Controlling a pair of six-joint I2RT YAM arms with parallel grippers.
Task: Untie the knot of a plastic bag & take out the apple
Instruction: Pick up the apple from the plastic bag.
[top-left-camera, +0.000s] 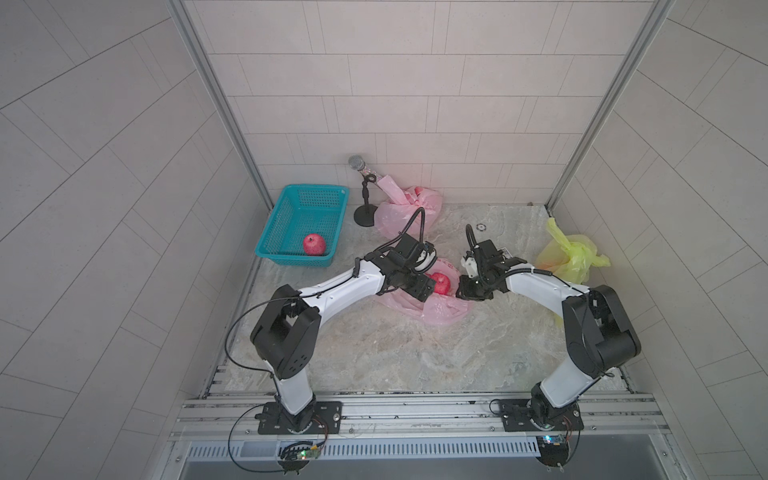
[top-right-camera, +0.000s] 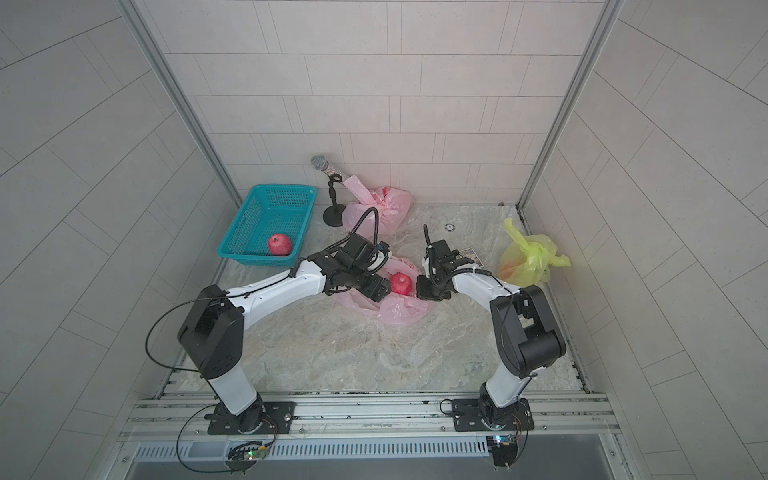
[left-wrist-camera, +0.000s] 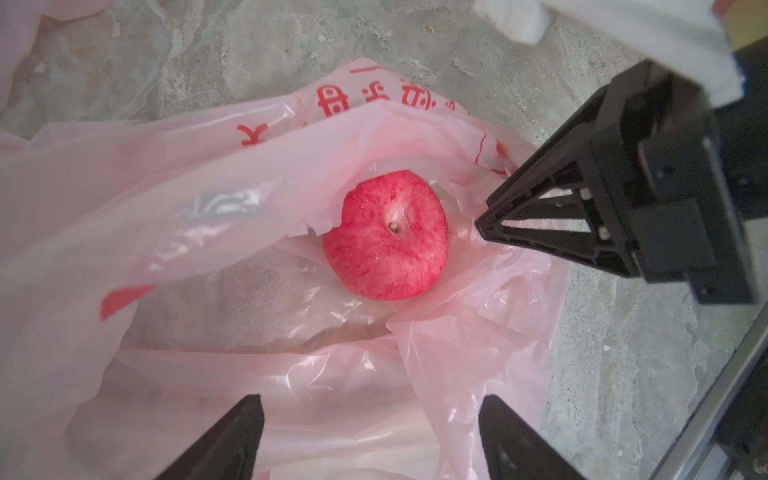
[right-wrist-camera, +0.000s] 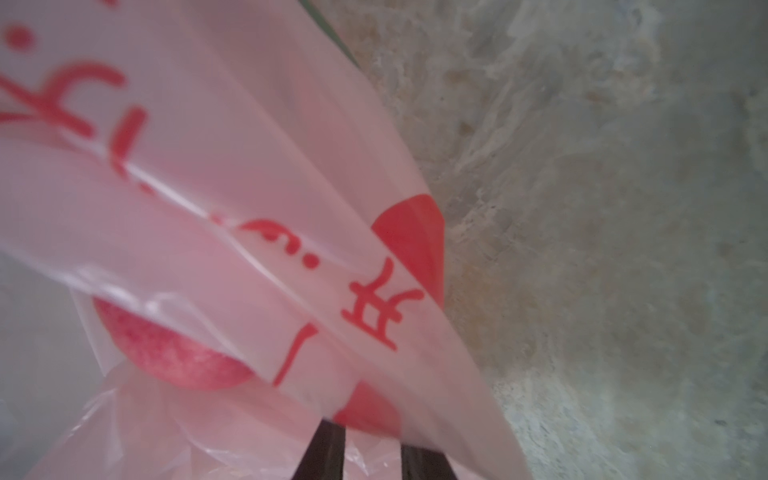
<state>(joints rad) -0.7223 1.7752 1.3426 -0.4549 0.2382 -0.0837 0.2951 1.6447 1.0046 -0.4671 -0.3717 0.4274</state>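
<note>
The pink plastic bag (top-left-camera: 440, 311) (top-right-camera: 399, 311) lies mid-table with its mouth open and no knot showing. A red apple (top-left-camera: 441, 284) (top-right-camera: 401, 283) sits inside, uncovered in the left wrist view (left-wrist-camera: 386, 237). My left gripper (top-left-camera: 428, 291) (left-wrist-camera: 370, 436) hovers over the bag just left of the apple, jaws wide apart with nothing between them. My right gripper (top-left-camera: 459, 291) (left-wrist-camera: 484, 216) is at the bag's right rim, shut on the film. In the right wrist view the bag (right-wrist-camera: 208, 166) drapes over its fingers (right-wrist-camera: 330, 453) and half hides the apple (right-wrist-camera: 166, 353).
A teal basket (top-left-camera: 305, 189) at the back left holds another red apple (top-left-camera: 314, 244). A microphone on a stand (top-left-camera: 365, 195) and a second, tied pink bag (top-left-camera: 409, 203) stand at the back wall. A yellow bag (top-left-camera: 571, 253) sits at the right edge.
</note>
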